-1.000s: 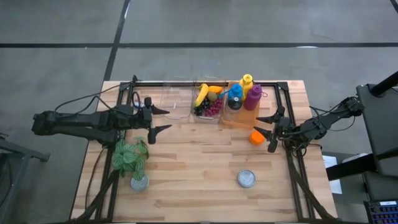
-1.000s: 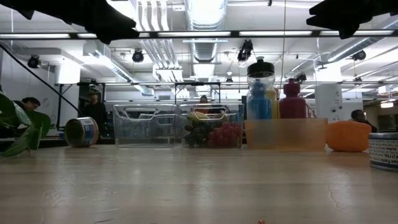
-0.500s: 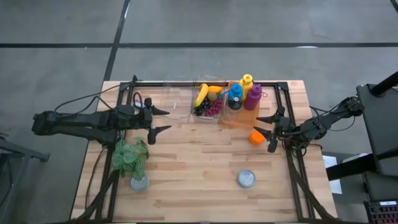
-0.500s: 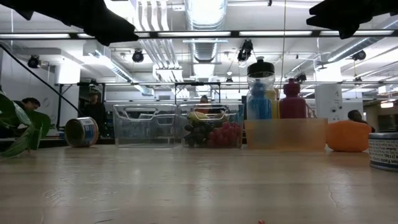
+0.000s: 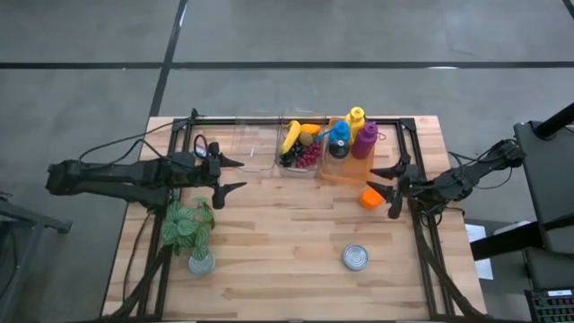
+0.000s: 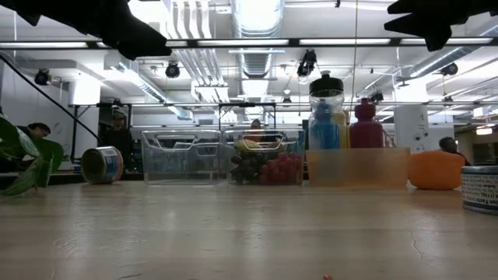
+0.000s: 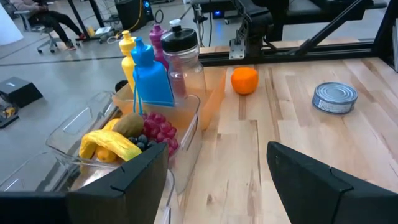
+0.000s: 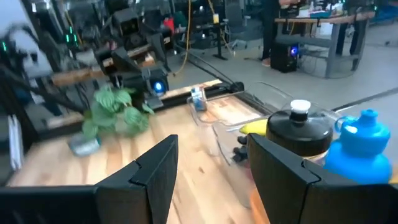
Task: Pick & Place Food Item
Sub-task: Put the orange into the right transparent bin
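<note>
Since nothing's been grabbed yet, we're basically looking at a setup shot, so here's our breakdown:

Food item: we're betting on the orange (image 5: 369, 198), sitting loose on the wooden surface (image 5: 287, 251), just in front of the orange-tinted bin (image 5: 334, 176) that holds the bottles (image 5: 350, 135). It's round, so there's no long axis to line up with.

Right hand: the right hand (image 5: 391, 189) hangs just beside the orange, on its outer side, with its fingers spread apart and nothing between them. The fruit lies just in front of its fingertips, toward the front of the surface.

Left hand: the left hand (image 5: 230, 175) is parked near the empty clear bin (image 5: 248, 154), well apart from the orange. Its fingers are apart too, and it's holding nothing.

Nearer arm: right, easily. We'd call this the right arm's pick.

Key relation: in the low view the right arm shows only as a dark shape along the top edge, so we figure the hand sits well above the fruit. The coming move looks like a long drop plus a small nudge toward the front.

Likely destination: guessing the clear bin with fruit (image 5: 299, 146), where the banana (image 5: 289, 136) and grapes (image 5: 308, 156) already sit. The task line doesn't say.

Other stuff: a tin can (image 5: 356, 258) stands nearer the front and a potted plant (image 5: 190, 230) by the left arm. Both are off the straight path.
</note>
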